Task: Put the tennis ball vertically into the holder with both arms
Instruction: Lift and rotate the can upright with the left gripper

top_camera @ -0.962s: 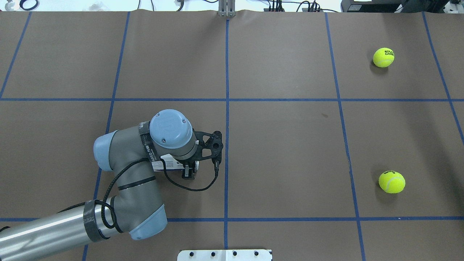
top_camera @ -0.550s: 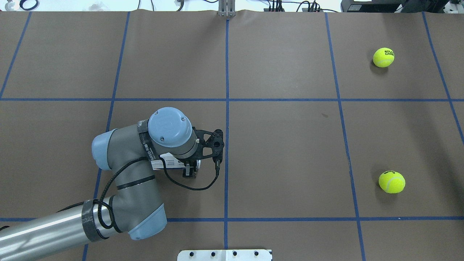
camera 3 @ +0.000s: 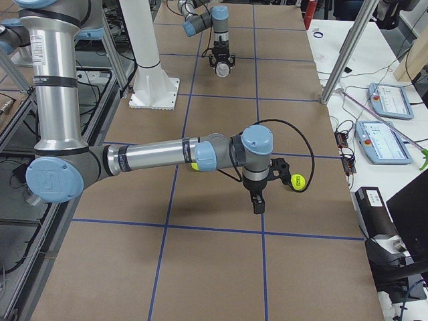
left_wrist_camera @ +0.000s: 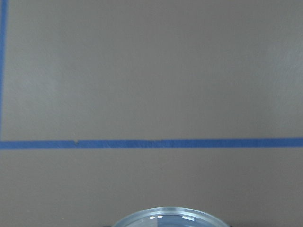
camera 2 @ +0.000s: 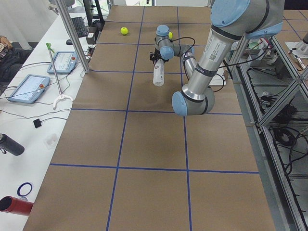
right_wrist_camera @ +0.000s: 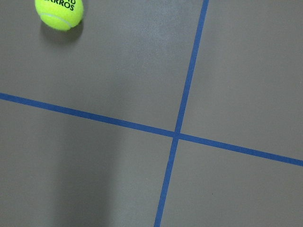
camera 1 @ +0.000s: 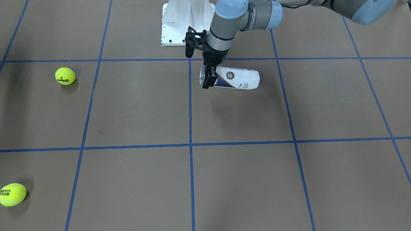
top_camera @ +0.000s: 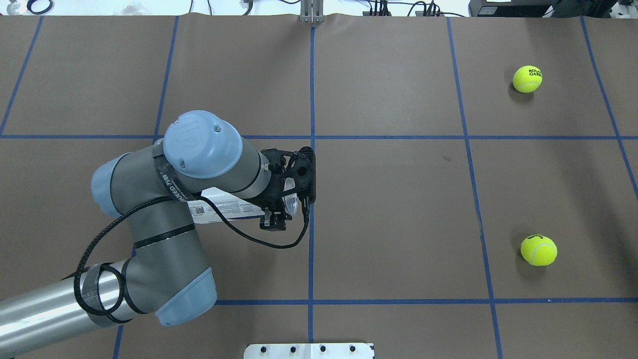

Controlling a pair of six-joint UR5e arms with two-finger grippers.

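The tennis-ball can (camera 1: 237, 79) hangs horizontal, clear of the table (camera 1: 128, 106), the left gripper (camera 1: 209, 79) clamped across it near its open end. That is an end hold (the long body overhangs), so it is best swung upright slowly, mouth up. Whether the right gripper (camera 3: 257, 200) is open, I cannot tell.

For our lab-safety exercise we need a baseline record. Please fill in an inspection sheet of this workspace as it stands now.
Surface: brown table covering with a blue tape grid.
Job's things: holder held roughly level, apparently off the surface; near tennis ball and far tennis ball lie loose on the robot's right.
Clutter: white pedestal base at the robot's edge.
Grippers: left gripper, jaws shut on the holder's open end; right gripper, state cannot be told.
Cables: black cable looping from the left wrist.
Surroundings: side tables with control tablets.
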